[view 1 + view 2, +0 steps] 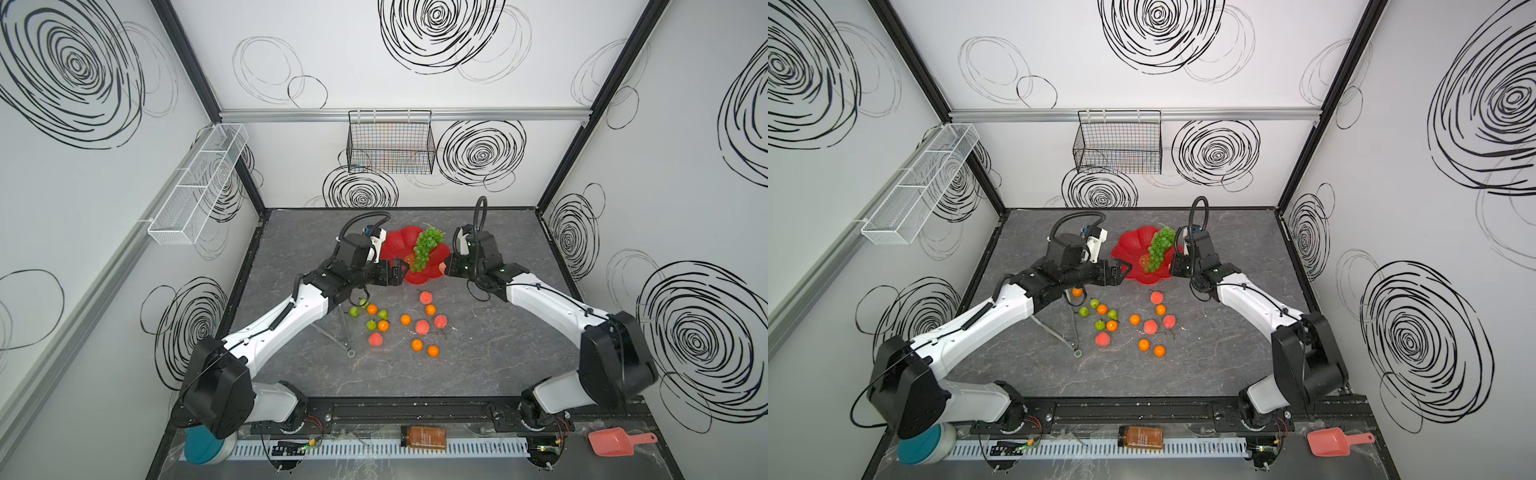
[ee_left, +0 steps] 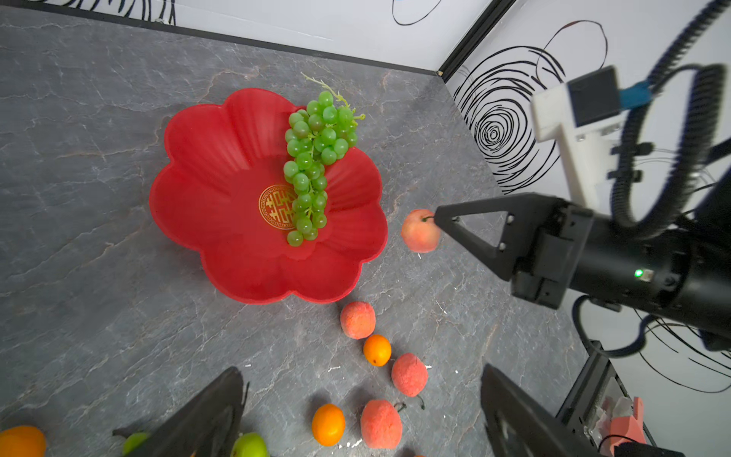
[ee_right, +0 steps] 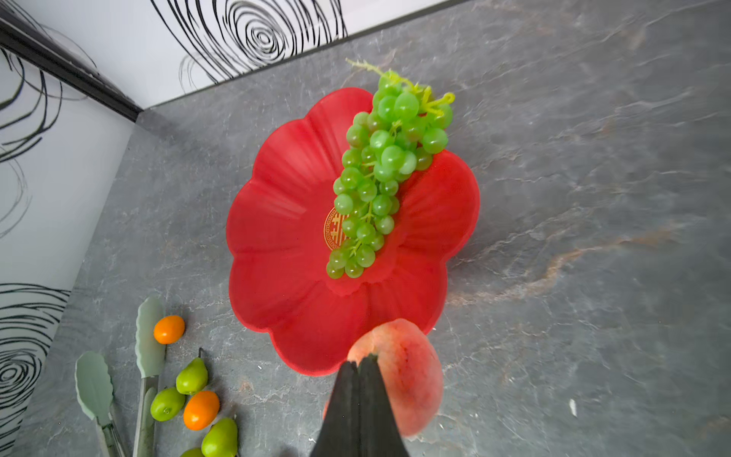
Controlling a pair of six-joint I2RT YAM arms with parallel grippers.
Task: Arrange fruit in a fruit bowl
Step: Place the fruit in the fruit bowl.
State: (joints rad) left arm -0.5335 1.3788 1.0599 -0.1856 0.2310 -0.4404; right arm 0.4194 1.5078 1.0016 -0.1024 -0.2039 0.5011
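Note:
The red scalloped fruit bowl (image 1: 395, 245) (image 1: 1129, 249) (image 2: 221, 166) (image 3: 285, 221) sits at mid-table with a green grape bunch (image 1: 424, 247) (image 2: 312, 158) (image 3: 379, 174) lying across its gold emblem. My right gripper (image 1: 446, 268) (image 2: 437, 219) (image 3: 360, 360) is shut on a pink-red peach (image 2: 420, 231) (image 3: 411, 376) at its stem end, right beside the bowl's right rim. My left gripper (image 1: 401, 268) (image 2: 360, 372) stands open and holds nothing by the bowl's front-left rim. Loose peaches (image 1: 424, 297), tangerines (image 1: 430, 309) and green pears (image 1: 371, 324) lie in front of the bowl.
Pale green tongs (image 1: 345, 332) (image 3: 146, 356) lie left of the loose fruit. A black wire basket (image 1: 390, 143) hangs on the back wall and a white mesh rack (image 1: 195, 183) on the left wall. An amber bottle (image 1: 423, 437) and pink scoop (image 1: 615, 441) lie at the front edge.

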